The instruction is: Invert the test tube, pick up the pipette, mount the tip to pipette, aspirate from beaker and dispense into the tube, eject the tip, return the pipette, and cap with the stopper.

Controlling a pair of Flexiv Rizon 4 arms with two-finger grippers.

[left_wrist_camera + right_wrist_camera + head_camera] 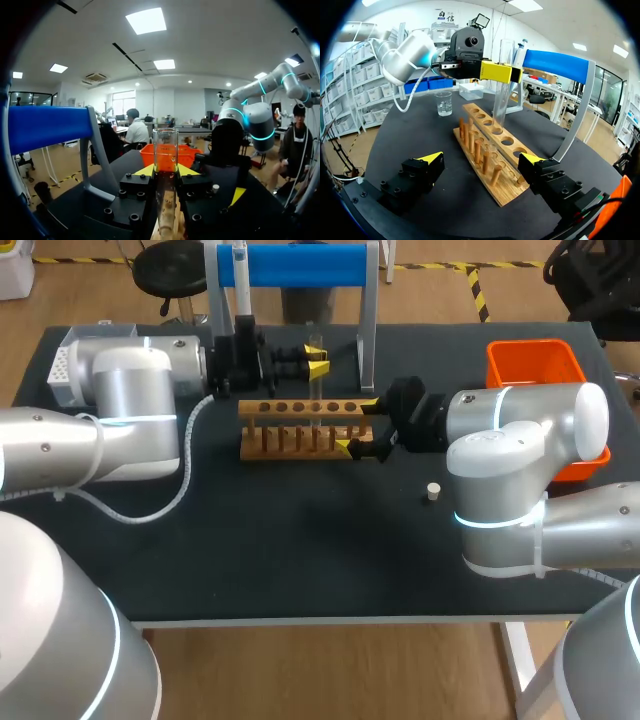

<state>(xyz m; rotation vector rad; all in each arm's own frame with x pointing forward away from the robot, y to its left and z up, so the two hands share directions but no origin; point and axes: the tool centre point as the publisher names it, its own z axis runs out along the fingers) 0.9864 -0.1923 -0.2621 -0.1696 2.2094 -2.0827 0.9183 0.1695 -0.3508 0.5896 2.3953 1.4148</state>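
Note:
A clear test tube [315, 375] stands upright with my left gripper [317, 361] shut on its upper part, its open mouth upward. In the left wrist view the test tube [166, 165] sits between the yellow tips of the left gripper [166, 171]. The tube's [502, 85] lower end reaches a hole of the wooden rack [492, 155]. My right gripper [358, 424] is open, one finger on each side of the wooden rack's [290, 430] right end; in its own view the right gripper [481, 159] straddles the rack without touching it. A small white stopper [433, 491] lies near the right arm.
A blue-barred stand [300, 265] with the pipette [240, 262] hanging on it rises behind the rack. An orange bin [535, 365] is at the back right, a white tip box [62, 365] at the back left. A glass beaker [443, 103] stands beyond the rack.

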